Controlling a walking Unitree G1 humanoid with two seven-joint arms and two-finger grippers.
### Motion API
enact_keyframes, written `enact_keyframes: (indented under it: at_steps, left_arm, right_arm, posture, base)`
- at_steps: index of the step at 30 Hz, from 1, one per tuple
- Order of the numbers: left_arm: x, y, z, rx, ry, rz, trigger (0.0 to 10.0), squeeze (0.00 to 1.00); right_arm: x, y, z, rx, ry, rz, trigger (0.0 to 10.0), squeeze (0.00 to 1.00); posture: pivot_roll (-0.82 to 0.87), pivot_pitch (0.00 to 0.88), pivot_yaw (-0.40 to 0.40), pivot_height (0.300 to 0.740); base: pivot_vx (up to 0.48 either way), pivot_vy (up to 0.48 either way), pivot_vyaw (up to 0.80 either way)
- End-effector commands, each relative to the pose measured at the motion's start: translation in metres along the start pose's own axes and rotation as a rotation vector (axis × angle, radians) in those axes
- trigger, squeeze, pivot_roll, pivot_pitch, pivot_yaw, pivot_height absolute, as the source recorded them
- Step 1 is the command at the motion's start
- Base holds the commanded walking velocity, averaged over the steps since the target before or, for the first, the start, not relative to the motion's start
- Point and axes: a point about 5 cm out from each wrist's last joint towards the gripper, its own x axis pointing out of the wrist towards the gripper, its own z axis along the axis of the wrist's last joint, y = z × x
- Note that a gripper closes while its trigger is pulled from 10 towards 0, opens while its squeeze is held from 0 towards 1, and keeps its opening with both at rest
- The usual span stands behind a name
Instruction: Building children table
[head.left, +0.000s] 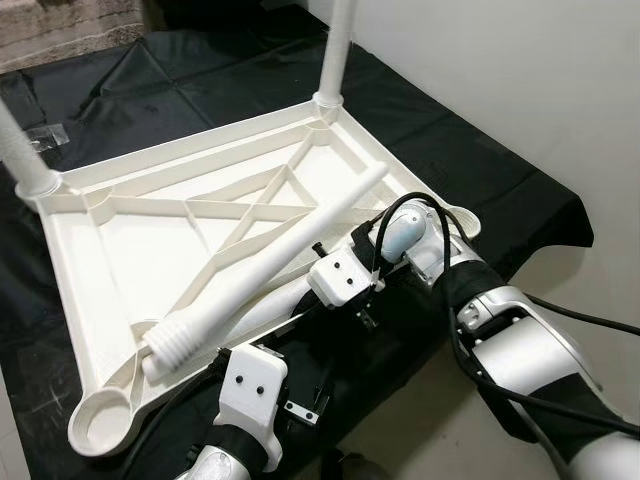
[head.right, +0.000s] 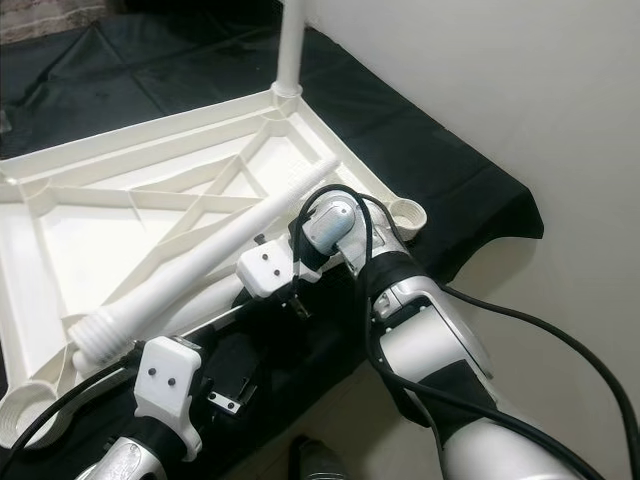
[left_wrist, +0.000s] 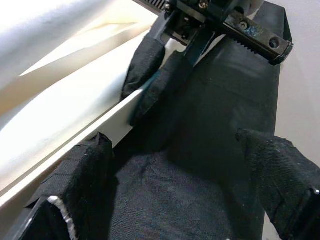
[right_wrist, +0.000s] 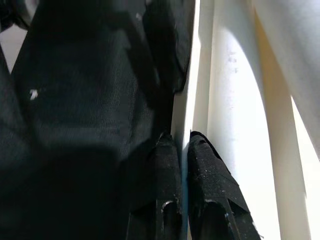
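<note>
A white plastic tabletop (head.left: 200, 150) lies upside down on a black cloth, ribs facing up. Two white legs stand in its far corner sockets, one at the far right (head.left: 335, 50) and one at the far left (head.left: 20, 150). A loose leg (head.left: 270, 265) lies slantwise across the ribs, its ribbed end towards me. The near-left socket (head.left: 105, 425) and near-right socket (head.right: 408, 212) are empty. My right gripper (right_wrist: 182, 145) is shut on the tabletop's near rim, one finger on each side. My left gripper (left_wrist: 175, 165) stands open just along that rim, one finger (left_wrist: 75, 185) against the edge.
The black cloth (head.left: 480, 170) ends close to my right arm, with pale floor (head.left: 560, 90) beyond it. A small clear bag (head.left: 45, 137) lies on the cloth past the far-left leg. Black cables loop over my right wrist (head.right: 340, 195).
</note>
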Motion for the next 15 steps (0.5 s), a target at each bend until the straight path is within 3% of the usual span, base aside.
enact_keyframes:
  at_steps: [1,4,5,12,13,15]
  left_arm:
    - [-0.0010,-0.0073,-0.0029,-0.008,0.008,-0.009,10.0,0.00]
    - [-0.0005,-0.0074,-0.0038,-0.009,0.011,-0.007,10.0,0.00]
    - [-0.0002,-0.0075,-0.0039,-0.009,0.011,-0.007,10.0,0.00]
    - [-0.0007,-0.0072,-0.0049,-0.009,0.013,-0.003,10.0,0.00]
    - [-0.0006,-0.0073,-0.0050,-0.009,0.013,-0.003,10.0,0.00]
    - [-0.0004,-0.0073,-0.0051,-0.008,0.014,-0.003,10.0,0.00]
  right_arm:
    - [-0.0013,-0.0129,0.0198,-0.154,-0.039,-0.001,0.0,0.00]
    - [-0.0016,-0.0137,0.0198,-0.164,-0.025,0.006,0.0,0.00]
    - [-0.0024,-0.0129,0.0183,-0.161,-0.013,0.011,10.0,0.00]
    - [-0.0043,-0.0105,0.0140,-0.148,0.011,0.011,10.0,0.00]
    - [-0.0049,-0.0107,0.0132,-0.146,0.016,-0.001,10.0,1.00]
    - [-0.0059,-0.0101,0.0121,-0.141,0.020,-0.004,10.0,1.00]
  posture:
    - [-0.01,0.185,-0.111,0.740]
    - [-0.01,0.185,-0.111,0.740]
    - [-0.01,0.185,-0.111,0.740]
    - [-0.01,0.181,-0.112,0.740]
    - [-0.01,0.184,-0.114,0.740]
    - [-0.01,0.184,-0.114,0.740]
  base:
    - [0.000,0.000,0.00]
    - [0.000,0.000,0.00]
    - [0.000,0.000,0.00]
    - [0.000,0.000,0.00]
    - [0.000,0.000,0.00]
    - [0.000,0.000,0.00]
